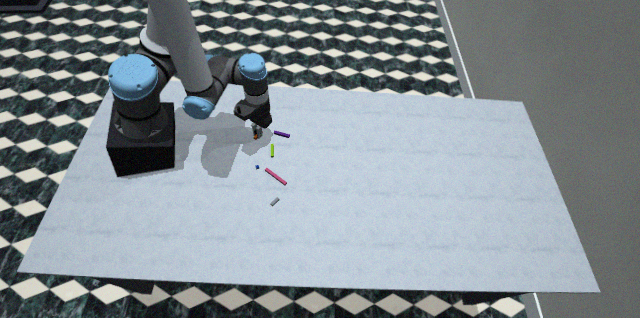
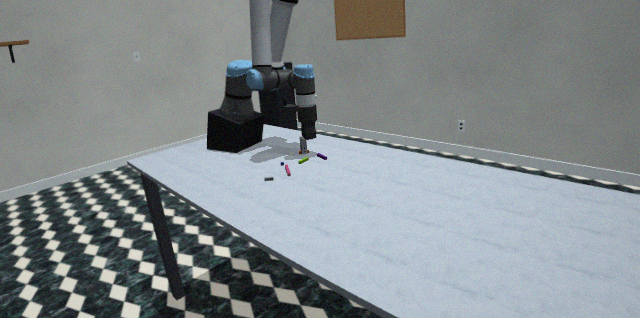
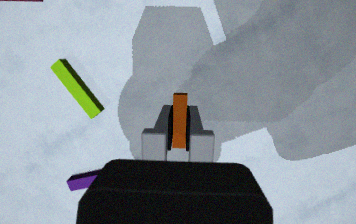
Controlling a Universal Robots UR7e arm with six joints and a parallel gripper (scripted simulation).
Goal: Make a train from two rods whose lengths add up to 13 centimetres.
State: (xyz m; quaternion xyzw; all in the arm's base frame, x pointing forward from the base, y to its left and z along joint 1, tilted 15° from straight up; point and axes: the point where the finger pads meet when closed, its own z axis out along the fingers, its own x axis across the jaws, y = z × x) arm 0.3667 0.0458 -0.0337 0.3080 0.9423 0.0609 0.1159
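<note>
My gripper (image 1: pixel 256 131) (image 2: pixel 303 147) (image 3: pixel 179 119) is shut on the orange rod (image 1: pixel 255 136) (image 2: pixel 300 152) (image 3: pixel 180 117), which lies level between the fingertips, at or just above the table; I cannot tell which. The purple rod (image 1: pixel 282 134) (image 2: pixel 322 156) (image 3: pixel 81 182) lies nearby, partly hidden by the gripper body in the wrist view. The lime rod (image 1: pixel 272 150) (image 2: pixel 303 160) (image 3: pixel 76 89) lies beside them. The pink rod (image 1: pixel 276 176) (image 2: pixel 287 170) lies slanted, with the small blue rod (image 1: pixel 257 167) (image 2: pixel 282 163) near one end. The grey rod (image 1: pixel 274 202) (image 2: pixel 269 179) lies farthest from the gripper. No rods lie end to end.
The white table (image 1: pixel 400 183) (image 2: pixel 425 218) carries all the rods. The robot's black base block (image 1: pixel 145 155) (image 2: pixel 234 130) stands on its left part in the top view. The arm's shadow covers the table around the gripper. Bare tabletop shows to the right of the rods.
</note>
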